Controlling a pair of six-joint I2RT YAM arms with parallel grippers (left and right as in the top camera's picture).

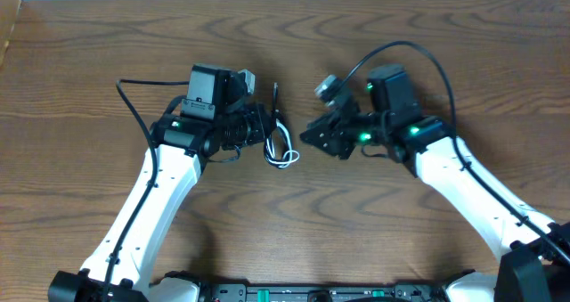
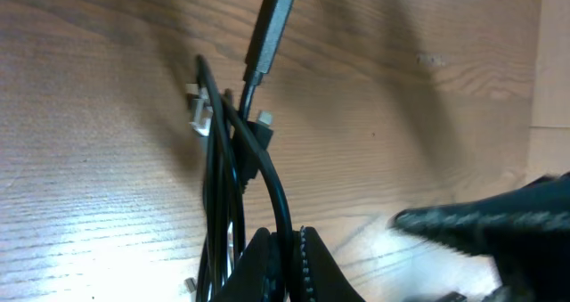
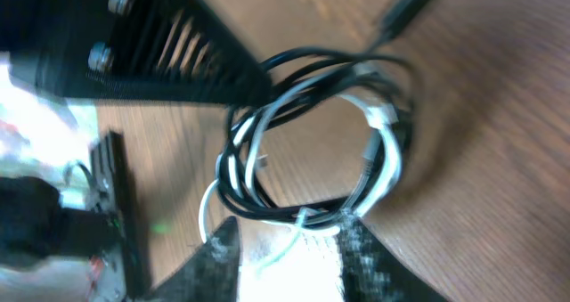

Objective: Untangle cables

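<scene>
Two sets of jaws meet over one small coil. The left gripper [image 2: 283, 253] has its jaws pressed shut on a strand of the black cable [image 2: 278, 195], which rises from between them toward a long black plug [image 2: 267, 35]. The right gripper [image 3: 289, 262] has its jaws parted, one tip on each side of the coil's near edge, where a white strand runs into the gap. Nothing looks pinched there.

The cables [image 1: 281, 149] hang above the counter [image 1: 294, 240] between the two grippers, touching the left one and just beside the right. From the right wrist, the white cable [image 3: 388, 159] and the black one wind round the same ring, crossing several times.

By this showing the untangling has barely begun: one cord is gripped, neither is free, and all the drawing apart is left.

Both arms crowd the coil. A dark ribbed part of the left gripper lies across its upper edge, leaving the right jaws little room. A thick black wire [image 1: 401, 43] arches over the right arm, clear of the coil.
</scene>
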